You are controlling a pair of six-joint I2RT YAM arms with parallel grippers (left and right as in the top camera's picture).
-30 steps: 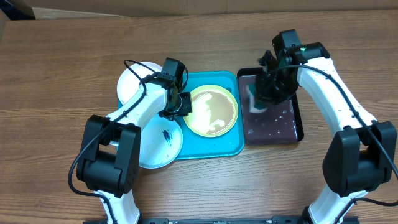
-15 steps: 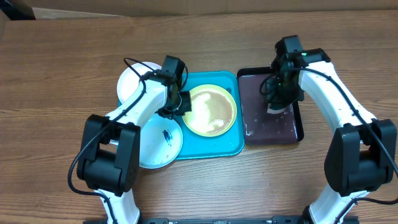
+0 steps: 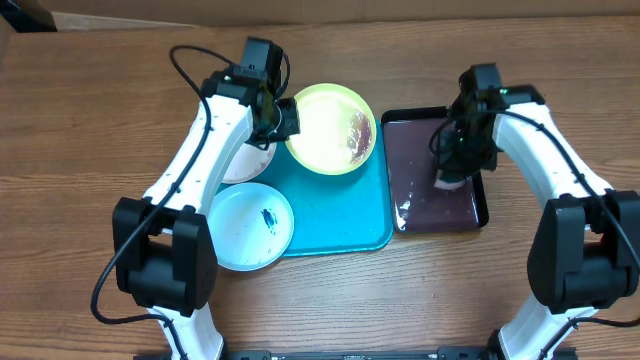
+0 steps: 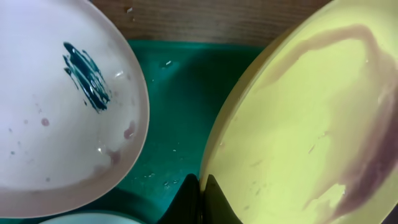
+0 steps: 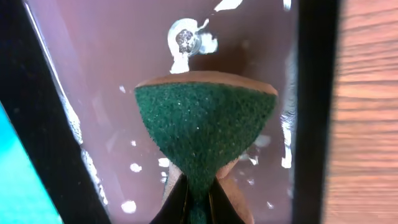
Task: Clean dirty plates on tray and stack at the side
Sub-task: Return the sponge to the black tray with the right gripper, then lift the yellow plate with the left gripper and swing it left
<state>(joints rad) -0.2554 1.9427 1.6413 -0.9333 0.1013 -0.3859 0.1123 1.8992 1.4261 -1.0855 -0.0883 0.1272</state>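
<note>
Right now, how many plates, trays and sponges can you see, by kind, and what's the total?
Plates: 3 (white plate, pale blue plate, yellow-green plate)
Trays: 2 (turquoise tray, black tray)
Sponges: 1 (green sponge)
Total: 6

The left arm [image 3: 195, 160] and right arm [image 3: 548, 150] have white shells between bulky black joints; thin black cables [image 3: 176, 55] loop along them.
</note>
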